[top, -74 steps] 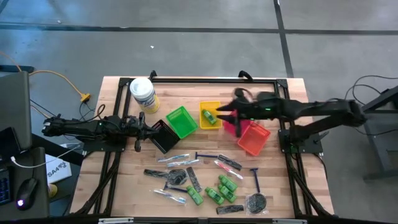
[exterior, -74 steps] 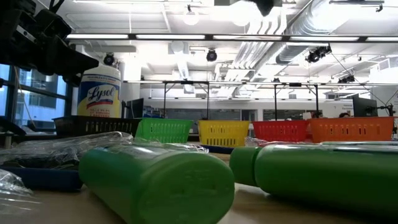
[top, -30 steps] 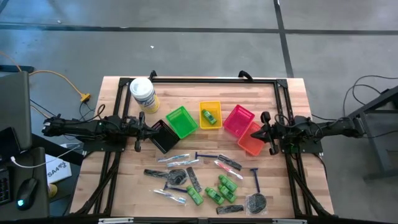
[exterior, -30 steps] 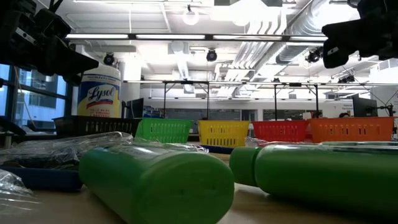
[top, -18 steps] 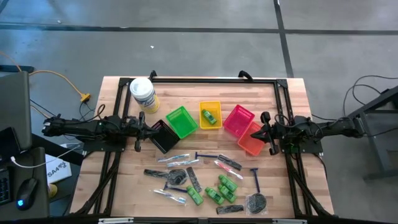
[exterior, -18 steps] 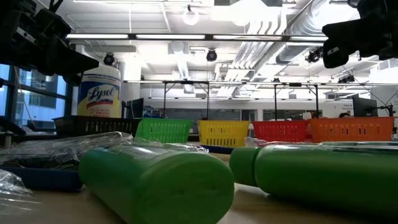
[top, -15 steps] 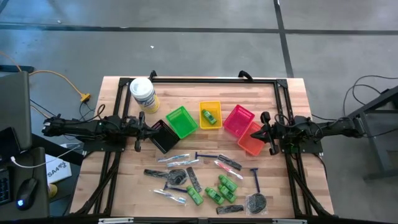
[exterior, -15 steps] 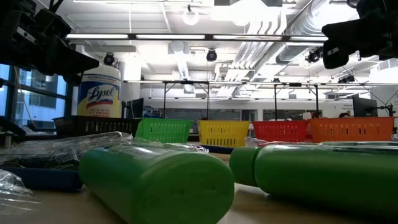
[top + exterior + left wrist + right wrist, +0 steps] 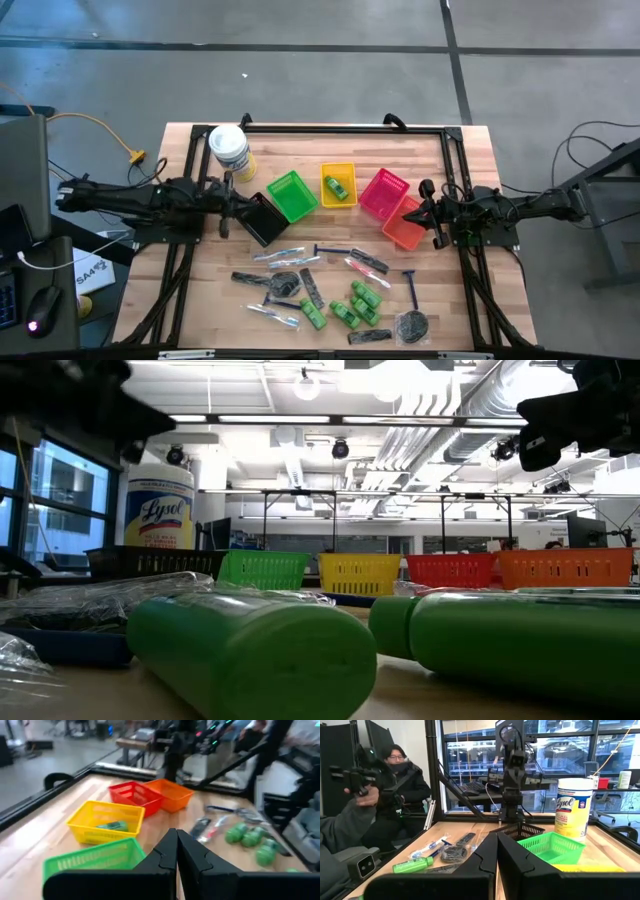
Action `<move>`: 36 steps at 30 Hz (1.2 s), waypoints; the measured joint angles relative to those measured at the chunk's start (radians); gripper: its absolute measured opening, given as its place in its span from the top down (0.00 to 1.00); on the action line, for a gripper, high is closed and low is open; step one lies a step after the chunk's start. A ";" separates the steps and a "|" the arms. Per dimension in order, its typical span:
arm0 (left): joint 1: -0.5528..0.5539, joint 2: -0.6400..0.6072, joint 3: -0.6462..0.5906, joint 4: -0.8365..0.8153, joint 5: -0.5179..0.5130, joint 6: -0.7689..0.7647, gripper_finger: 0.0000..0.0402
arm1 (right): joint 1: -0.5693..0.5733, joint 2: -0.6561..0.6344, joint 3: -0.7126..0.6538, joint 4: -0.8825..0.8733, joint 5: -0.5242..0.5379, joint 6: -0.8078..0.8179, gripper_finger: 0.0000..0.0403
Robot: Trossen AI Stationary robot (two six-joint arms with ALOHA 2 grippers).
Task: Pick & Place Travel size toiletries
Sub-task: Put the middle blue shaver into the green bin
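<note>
Toiletries (image 9: 340, 295) scattered on near table half — one green bottle (image 9: 338, 187) in yellow basket (image 9: 339, 170). Left gripper (image 9: 226, 208) by black basket (image 9: 264, 218), right gripper (image 9: 431, 215) beside orange basket (image 9: 404, 225) — both pinched together, empty.

bright green mini bottles (image 9: 345, 309), yellow basket (image 9: 339, 185), blue-handled razor (image 9: 411, 288)

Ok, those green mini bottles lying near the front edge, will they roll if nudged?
Probably not: the green mini bottles look flattened and lie on their sides on the bare table. Their smooth plastic may slip in a pinch.
</note>
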 joint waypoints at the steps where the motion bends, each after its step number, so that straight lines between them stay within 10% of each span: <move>1: 0.000 0.055 0.039 -0.005 -0.022 0.000 1.00 | 0.000 0.000 0.000 0.000 0.000 0.000 0.99; 18: -0.020 0.803 0.434 0.006 0.044 0.004 0.99 | 0.000 0.000 -0.001 0.000 0.000 0.001 0.99; 36: -0.169 1.355 0.827 -0.061 -0.064 0.106 0.56 | 0.000 0.000 -0.002 -0.001 0.027 0.027 0.99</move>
